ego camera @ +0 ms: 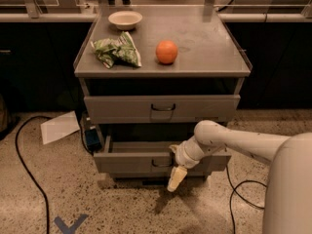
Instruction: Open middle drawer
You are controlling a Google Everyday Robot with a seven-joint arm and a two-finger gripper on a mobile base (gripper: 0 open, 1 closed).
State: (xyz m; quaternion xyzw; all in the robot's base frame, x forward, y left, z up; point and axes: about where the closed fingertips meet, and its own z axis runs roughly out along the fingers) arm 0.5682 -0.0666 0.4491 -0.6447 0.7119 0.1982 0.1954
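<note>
The middle drawer (126,162) is a grey metal drawer low in the grey cart. It stands pulled partway out, showing a strip of shallow grey interior (141,146). Its small dark loop handle (160,164) sits at the centre of the front panel. My gripper (174,168), on a white arm reaching in from the right, is right at the front panel, just right of the handle. A cream-coloured tip hangs below the drawer's bottom edge.
Another grey drawer (122,109) with a dark handle sits above. On the cart top (209,43) lie a white bowl (125,19), a green bag (117,51) and an orange (166,51). On the floor are a sheet of paper (59,127) and black cables (29,169).
</note>
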